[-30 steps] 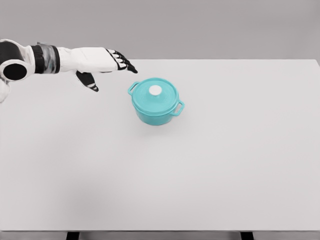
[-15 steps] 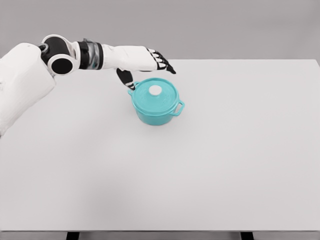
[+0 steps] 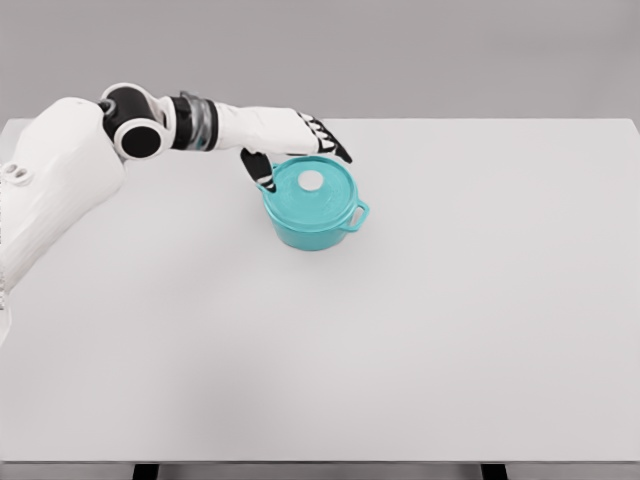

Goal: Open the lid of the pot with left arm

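A teal pot with two side handles stands on the white table, a little left of the middle and towards the back. Its teal lid lies shut on it, with a white round knob in the middle. My left hand hovers over the pot's back left rim, fingers spread and holding nothing. The thumb hangs down beside the pot's left handle, and the fingertips reach over the lid's far edge. My right arm does not show.
The table's far edge runs just behind the pot. My left upper arm and shoulder fill the left side of the view.
My left hand has swung right and slightly down, from left of the pot to just over its back left rim. The pot and lid have stayed put.
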Available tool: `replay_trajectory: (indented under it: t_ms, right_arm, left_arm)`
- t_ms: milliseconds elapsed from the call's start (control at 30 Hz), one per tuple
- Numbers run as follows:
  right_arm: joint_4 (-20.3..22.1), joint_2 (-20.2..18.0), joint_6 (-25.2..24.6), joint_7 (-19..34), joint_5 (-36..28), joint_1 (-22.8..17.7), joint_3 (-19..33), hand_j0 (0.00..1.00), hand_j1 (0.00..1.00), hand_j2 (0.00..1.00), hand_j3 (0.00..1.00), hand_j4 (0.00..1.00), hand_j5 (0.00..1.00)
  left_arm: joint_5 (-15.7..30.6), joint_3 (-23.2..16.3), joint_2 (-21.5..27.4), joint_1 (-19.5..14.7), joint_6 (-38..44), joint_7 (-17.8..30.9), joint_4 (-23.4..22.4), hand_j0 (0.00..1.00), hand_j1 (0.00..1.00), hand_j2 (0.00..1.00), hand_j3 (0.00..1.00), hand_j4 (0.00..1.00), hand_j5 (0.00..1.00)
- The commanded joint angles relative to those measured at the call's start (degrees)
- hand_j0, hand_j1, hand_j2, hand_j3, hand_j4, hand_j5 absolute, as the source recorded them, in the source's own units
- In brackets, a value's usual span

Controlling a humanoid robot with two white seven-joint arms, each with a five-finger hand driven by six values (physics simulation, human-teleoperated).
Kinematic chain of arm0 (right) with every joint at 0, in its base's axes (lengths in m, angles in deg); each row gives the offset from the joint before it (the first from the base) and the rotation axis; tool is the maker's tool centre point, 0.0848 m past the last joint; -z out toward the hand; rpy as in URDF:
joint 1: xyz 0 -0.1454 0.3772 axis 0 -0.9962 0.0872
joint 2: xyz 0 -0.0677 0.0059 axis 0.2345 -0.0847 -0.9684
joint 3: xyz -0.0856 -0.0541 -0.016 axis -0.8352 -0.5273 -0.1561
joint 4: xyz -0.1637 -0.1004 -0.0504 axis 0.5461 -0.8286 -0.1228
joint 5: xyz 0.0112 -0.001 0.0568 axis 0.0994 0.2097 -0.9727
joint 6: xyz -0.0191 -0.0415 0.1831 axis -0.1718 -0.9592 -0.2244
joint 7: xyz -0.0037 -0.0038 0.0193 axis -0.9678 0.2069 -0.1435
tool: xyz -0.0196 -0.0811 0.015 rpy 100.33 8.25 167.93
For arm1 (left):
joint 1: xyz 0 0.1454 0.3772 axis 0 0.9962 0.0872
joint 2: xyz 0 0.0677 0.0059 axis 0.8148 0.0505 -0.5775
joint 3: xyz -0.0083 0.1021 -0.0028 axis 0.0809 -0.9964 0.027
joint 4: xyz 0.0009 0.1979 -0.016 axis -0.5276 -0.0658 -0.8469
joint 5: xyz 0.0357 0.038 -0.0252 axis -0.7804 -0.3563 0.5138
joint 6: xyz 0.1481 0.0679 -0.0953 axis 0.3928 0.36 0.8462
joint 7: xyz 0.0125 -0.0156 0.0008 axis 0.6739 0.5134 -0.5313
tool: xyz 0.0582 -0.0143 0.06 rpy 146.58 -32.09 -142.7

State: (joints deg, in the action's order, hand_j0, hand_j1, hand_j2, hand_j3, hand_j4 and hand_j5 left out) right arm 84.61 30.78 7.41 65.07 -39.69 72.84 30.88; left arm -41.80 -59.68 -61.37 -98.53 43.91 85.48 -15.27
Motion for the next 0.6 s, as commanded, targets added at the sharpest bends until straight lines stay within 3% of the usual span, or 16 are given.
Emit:
replay_trajectory:
  t_ms: [0, 367, 567]
  right_arm:
    - [0.01, 0.0, 0.0, 0.0, -0.02, 0.0, 0.01, 1.0, 1.0, 1.0, 1.0, 1.0, 1.0]
    - [0.01, 0.0, 0.0, 0.0, -0.02, 0.0, 0.01, 1.0, 1.0, 1.0, 1.0, 1.0, 1.0]
    - [0.01, 0.0, 0.0, 0.0, -0.02, 0.0, 0.01, 1.0, 1.0, 1.0, 1.0, 1.0, 1.0]
  left_arm:
    - [-0.03, -0.48, -0.3, -0.09, 0.15, 0.06, -0.07, 0.86, 0.86, 0.86, 0.86, 0.86, 0.86]
    - [0.41, -3.55, -0.47, -0.7, 0.15, -0.03, -2.35, 0.87, 0.87, 0.87, 0.87, 0.87, 0.87]
    - [0.5, -3.11, -0.47, -1.23, 0.15, -0.12, -2.35, 0.86, 0.86, 0.86, 0.86, 0.86, 0.86]
